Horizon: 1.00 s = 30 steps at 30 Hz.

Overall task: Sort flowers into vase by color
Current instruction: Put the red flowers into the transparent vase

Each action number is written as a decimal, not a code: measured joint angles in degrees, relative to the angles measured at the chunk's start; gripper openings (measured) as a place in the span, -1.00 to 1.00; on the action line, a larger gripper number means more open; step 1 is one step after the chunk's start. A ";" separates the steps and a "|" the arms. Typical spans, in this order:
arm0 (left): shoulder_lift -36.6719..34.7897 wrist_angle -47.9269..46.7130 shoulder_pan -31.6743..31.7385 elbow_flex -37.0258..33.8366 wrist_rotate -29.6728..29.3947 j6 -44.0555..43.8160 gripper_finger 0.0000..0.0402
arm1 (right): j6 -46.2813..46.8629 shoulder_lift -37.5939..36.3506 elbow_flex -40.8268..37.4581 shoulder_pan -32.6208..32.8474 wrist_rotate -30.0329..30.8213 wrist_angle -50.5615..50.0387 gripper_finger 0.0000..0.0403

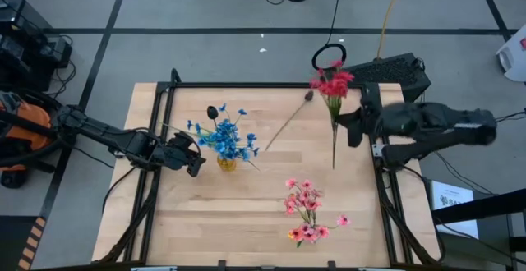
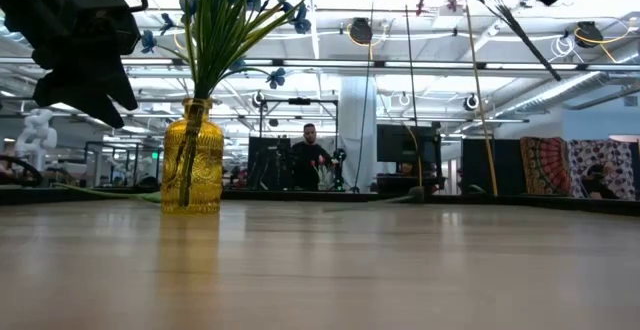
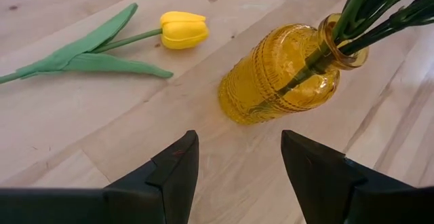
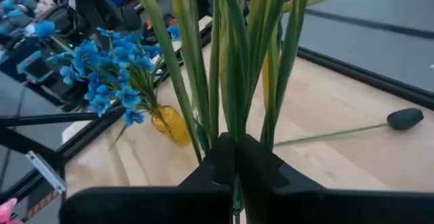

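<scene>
A yellow glass vase stands upright on the wooden table, left of centre, and holds several blue flower sprays. My left gripper is open and empty just left of the vase. My right gripper is shut on a red flower spray above the table's right side. A pink spray lies flat near the front edge. A dark bud on a thin stem lies at the back centre. A yellow tulip with green leaves lies on the table beyond the vase. My right gripper pinches the red spray's bundle of green stems between its two fingers, partway along the stems. The fingers come level from the table's right side and lie across the stems. The spray is lifted clear of the table and tilted, its blossoms toward the far edge.
A black frame rail runs round the table's far and side edges. Bare wood lies at the near left and between the vase and the pink spray. A person stands far off in the room behind the table.
</scene>
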 joint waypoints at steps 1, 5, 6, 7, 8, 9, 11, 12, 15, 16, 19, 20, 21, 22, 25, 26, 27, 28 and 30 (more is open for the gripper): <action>0.00 -0.01 0.00 0.00 0.00 0.00 0.07 | 1.49 0.82 0.00 3.05 3.52 -0.01 -1.00; 0.00 -0.01 0.00 0.00 0.00 0.04 0.07 | 7.16 4.90 -0.04 13.14 13.72 0.99 -1.00; 0.00 -0.01 0.00 0.00 0.00 0.04 0.07 | 8.39 5.84 -0.04 15.24 15.76 1.65 -1.00; 0.00 -0.01 0.00 0.00 0.00 0.04 0.07 | 9.46 6.82 -0.04 17.33 17.65 2.17 -1.00; 0.00 -0.01 0.00 0.00 0.00 0.04 0.07 | 10.62 7.83 -0.04 19.22 19.25 2.59 -1.00; 0.00 0.01 0.00 0.00 0.00 0.04 0.07 | 11.88 8.85 -0.04 21.13 20.92 3.00 -1.00; 0.00 -0.01 0.00 0.00 0.00 0.04 0.07 | 14.63 10.72 -0.04 24.78 24.29 3.63 -1.00; 0.00 -0.01 0.00 0.00 0.00 0.04 0.07 | 16.09 11.45 -0.04 26.61 25.93 3.92 -1.00; 0.00 -0.01 0.00 0.00 0.00 0.04 0.07 | 20.29 13.53 -0.04 31.76 30.54 4.69 -1.00; 0.00 -0.01 0.00 0.00 0.00 0.04 0.07 | 21.50 14.29 -0.04 33.34 31.84 4.95 -1.00; 0.00 -0.01 0.00 0.00 0.00 0.04 0.07 | 24.53 16.12 0.21 37.64 35.54 5.07 -1.00; 0.00 -0.01 0.00 0.00 0.00 0.04 0.07 | 25.14 16.72 0.73 38.90 36.63 5.06 -1.00; 0.00 -0.01 0.00 0.00 0.00 0.04 0.07 | 25.28 17.27 1.37 40.03 37.72 5.12 -1.00; 0.00 -0.01 0.00 0.00 0.00 0.04 0.07 | 25.18 17.87 2.17 41.16 38.74 5.08 -1.00; 0.00 0.00 0.00 0.00 0.00 0.04 0.07 | 23.93 19.16 6.04 43.78 40.20 3.19 -1.00; 0.00 0.02 0.00 0.00 0.00 0.04 0.07 | 23.52 19.57 7.61 44.59 40.22 2.11 -1.00; 0.00 0.02 0.00 0.00 0.00 0.04 0.07 | 23.10 20.00 9.30 45.45 40.30 0.97 -1.00; 0.00 0.02 0.00 0.00 0.00 0.04 0.07 | 22.66 20.45 10.83 46.38 40.31 -0.17 -1.00; 0.00 0.04 0.00 0.00 0.00 -0.05 0.07 | 21.88 21.58 13.85 48.16 40.29 -2.03 -1.00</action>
